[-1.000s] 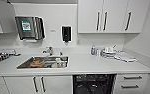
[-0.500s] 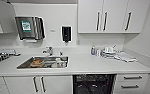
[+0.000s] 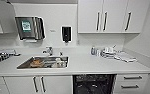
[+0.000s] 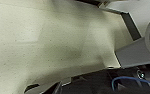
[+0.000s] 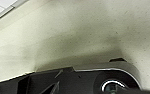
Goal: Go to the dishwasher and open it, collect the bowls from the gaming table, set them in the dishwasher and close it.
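Stretching across the frame's middle is a white counter (image 3: 91,65), wall cupboards (image 3: 111,16) at upper right; the dishwasher (image 3: 93,83) gapes dark at bottom centre-right — sink (image 3: 44,62) left of centre, dishes (image 3: 108,52) to the right. The pincers' opening I cannot tell — both wrist views look at pale speckled floor (image 4: 41,45).

No text, brand, number or sign can be read. A green-and-white label is seen on the front of the paper towel dispenser (image 3: 29,28), and faint marks are seen on the wall beside the dark soap dispenser (image 3: 66,34), but their wording cannot be made out.
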